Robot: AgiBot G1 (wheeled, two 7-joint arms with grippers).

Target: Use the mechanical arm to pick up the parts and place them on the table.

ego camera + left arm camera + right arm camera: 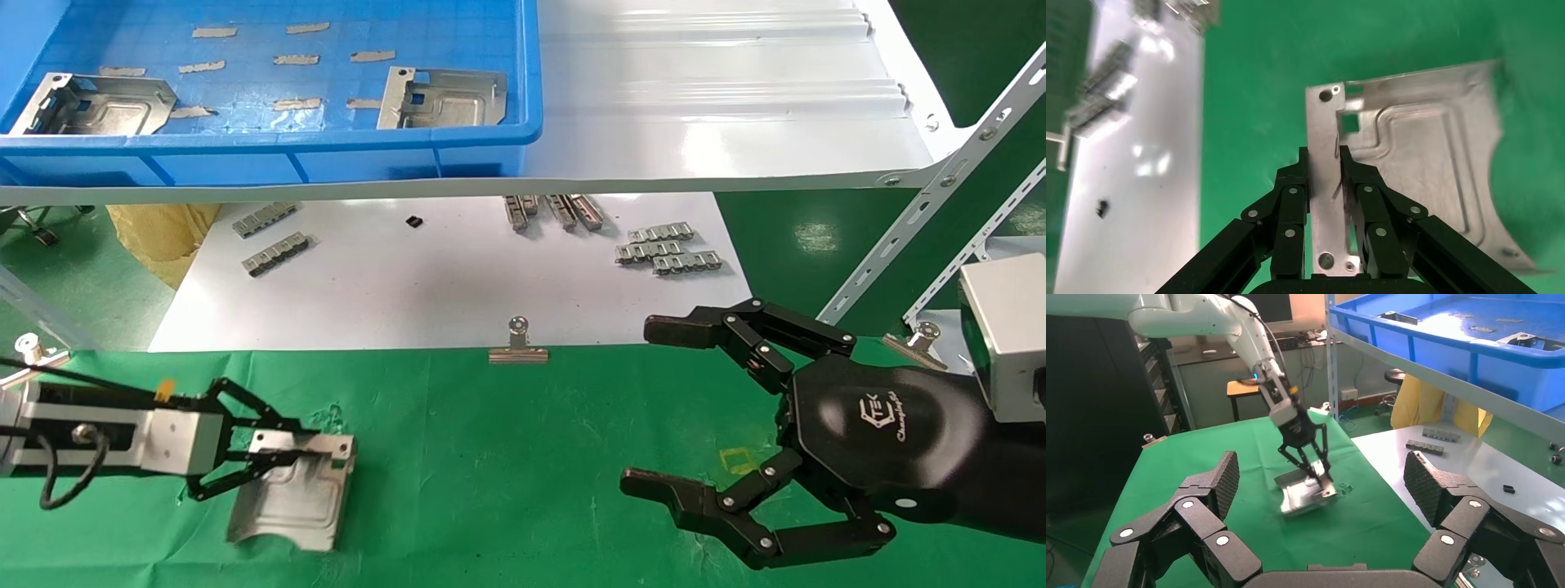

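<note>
Silver plate [290,494] lies in the lower left of the head view on the green desk [507,457], and the left pincer [274,449] is closed on its folded edge, one finger on each side. Right pincer [645,408] is at the lower right above the desk, fingers wide apart and holding nothing. Two more plates [445,98] are in the blue bin [327,155] at the upper left.

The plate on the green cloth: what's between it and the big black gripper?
Only bare green cloth lies between plate and right gripper, per the head view.
</note>
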